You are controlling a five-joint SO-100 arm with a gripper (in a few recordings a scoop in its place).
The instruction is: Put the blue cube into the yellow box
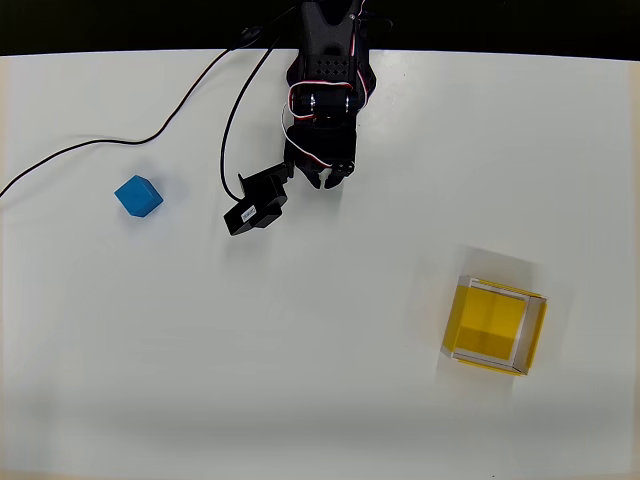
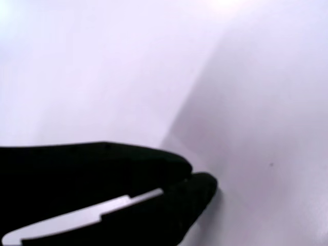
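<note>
The blue cube (image 1: 138,196) lies on the white table at the left in the overhead view. At the lower right stands the yellow box (image 1: 495,325), open-topped with pale rims and nothing inside. My black gripper (image 1: 330,178) hangs near the table's top middle, well right of the cube and far up-left of the box. In the wrist view its two black fingers (image 2: 197,180) meet at the tips over bare white table, holding nothing.
A black cable (image 1: 150,132) runs from the arm base across the upper left of the table to the left edge. The wrist camera block (image 1: 255,205) juts out to the lower left of the gripper. The table's far edge (image 1: 500,53) is just behind the arm.
</note>
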